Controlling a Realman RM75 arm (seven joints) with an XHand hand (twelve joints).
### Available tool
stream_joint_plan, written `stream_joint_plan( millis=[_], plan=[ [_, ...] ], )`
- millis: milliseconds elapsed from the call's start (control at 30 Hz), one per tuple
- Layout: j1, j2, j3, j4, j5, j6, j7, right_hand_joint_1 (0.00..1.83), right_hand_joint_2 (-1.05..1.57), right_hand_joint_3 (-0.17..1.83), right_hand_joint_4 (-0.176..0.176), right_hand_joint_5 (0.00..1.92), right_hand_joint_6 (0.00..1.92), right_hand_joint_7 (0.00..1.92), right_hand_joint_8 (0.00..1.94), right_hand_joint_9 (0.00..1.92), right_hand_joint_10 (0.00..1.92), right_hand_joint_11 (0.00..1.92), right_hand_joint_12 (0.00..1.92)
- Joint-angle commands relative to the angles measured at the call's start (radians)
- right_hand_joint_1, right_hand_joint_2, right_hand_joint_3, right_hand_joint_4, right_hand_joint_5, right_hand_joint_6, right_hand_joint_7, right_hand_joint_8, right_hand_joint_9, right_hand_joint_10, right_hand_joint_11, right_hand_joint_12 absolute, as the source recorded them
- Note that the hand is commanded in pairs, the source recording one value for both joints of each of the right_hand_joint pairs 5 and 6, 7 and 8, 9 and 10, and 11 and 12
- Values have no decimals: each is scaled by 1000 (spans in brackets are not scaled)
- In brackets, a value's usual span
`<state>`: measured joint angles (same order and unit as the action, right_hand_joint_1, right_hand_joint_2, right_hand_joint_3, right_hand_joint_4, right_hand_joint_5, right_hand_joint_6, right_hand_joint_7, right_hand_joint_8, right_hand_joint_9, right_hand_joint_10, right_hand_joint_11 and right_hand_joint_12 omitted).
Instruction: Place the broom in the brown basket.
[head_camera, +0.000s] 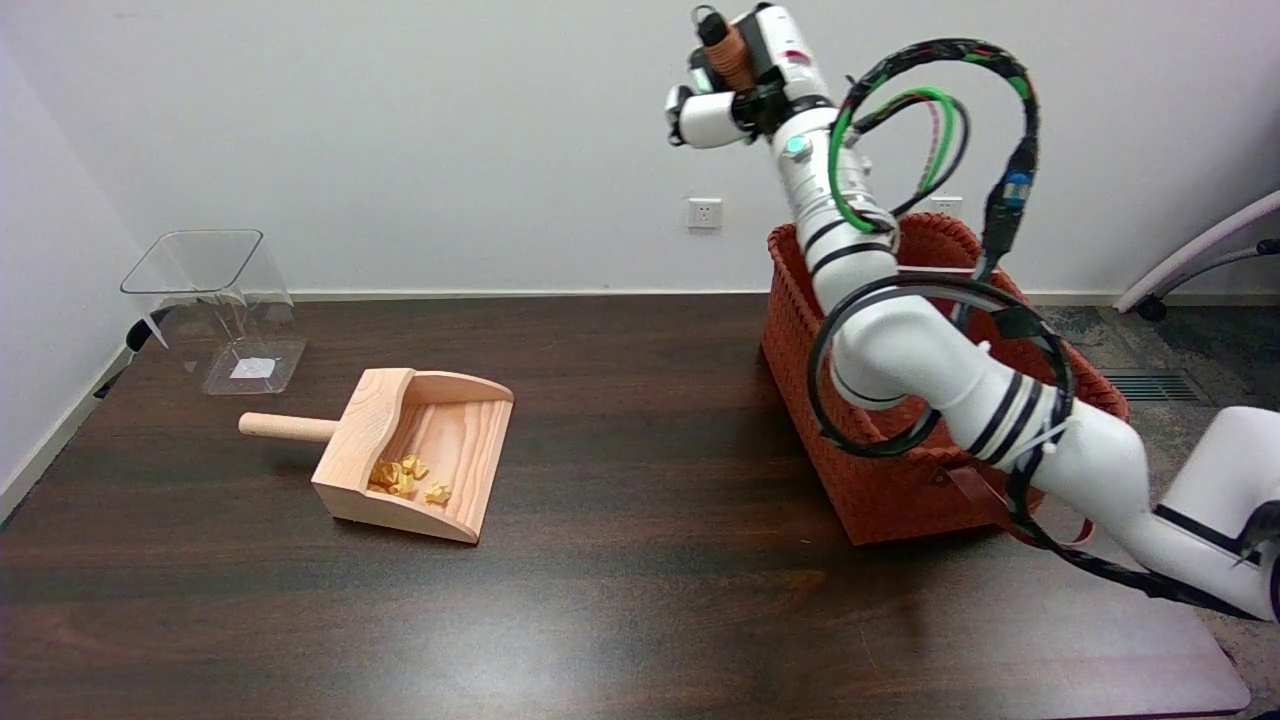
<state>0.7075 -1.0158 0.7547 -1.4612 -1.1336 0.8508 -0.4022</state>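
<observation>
Nearest on the tabletop (640, 600) lies a wooden dustpan (420, 455) holding yellow scraps (405, 477), its round handle pointing left. Further back at left stands a clear plastic bin (215, 300). At right, the brown basket (880, 490) sits on the tabletop, partly masked by the right arm rising across it. Highest and farthest, the right hand (735, 85) is raised near the wall, above the basket's far left corner, fingers wrapped around the broom (728, 55). Only the wound, brownish handle end with a small hanging loop shows; the bristles are hidden. Judged light and stiff at the handle, soft at the bristle end. The wound handle gives a sound, non-slip hold, as taken.
</observation>
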Motion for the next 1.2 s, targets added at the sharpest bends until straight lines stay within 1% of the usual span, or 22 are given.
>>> stream_joint_plan(
  millis=[33, 167, 267, 500, 600, 733, 933, 1133, 1200],
  plan=[
    [-92, 131, 71, -19, -53, 65, -3, 1350, 508, 1233, 0, 1920, 1920, 1920, 1920, 1920, 1920, 1920, 1920],
    [-122, 136, 70, -5, -53, 65, 7, 1350, 508, 1233, 0, 1920, 1920, 1920, 1920, 1920, 1920, 1920, 1920],
    [-143, 138, 61, 20, -51, 66, 63, 1350, 503, 1237, 0, 1920, 1920, 1920, 1920, 1920, 1920, 1920, 1920],
    [-184, 137, 58, 107, -29, 55, 243, 1350, 500, 1244, 0, 1920, 1920, 1920, 1920, 1920, 1920, 1920, 1920],
    [-201, 135, 56, 120, -1, 53, 331, 1350, 499, 1247, 0, 1920, 1920, 1920, 1920, 1920, 1920, 1920, 1920],
    [-218, 128, 45, 143, -9, 52, 429, 1344, 496, 1251, 0, 1920, 1920, 1920, 1920, 1920, 1920, 1920, 1920],
    [-230, 96, 34, 197, -34, 54, 510, 1336, 498, 1256, 0, 1920, 1920, 1920, 1920, 1920, 1920, 1920, 1920],
    [-230, 70, 9, 231, -127, 47, 548, 1332, 496, 1266, 0, 1920, 1920, 1920, 1920, 1920, 1920, 1920, 1920],
    [-230, 59, 4, 248, -154, 35, 593, 1330, 493, 1270, 0, 1920, 1920, 1920, 1920, 1920, 1920, 1920, 1920]
  ],
)
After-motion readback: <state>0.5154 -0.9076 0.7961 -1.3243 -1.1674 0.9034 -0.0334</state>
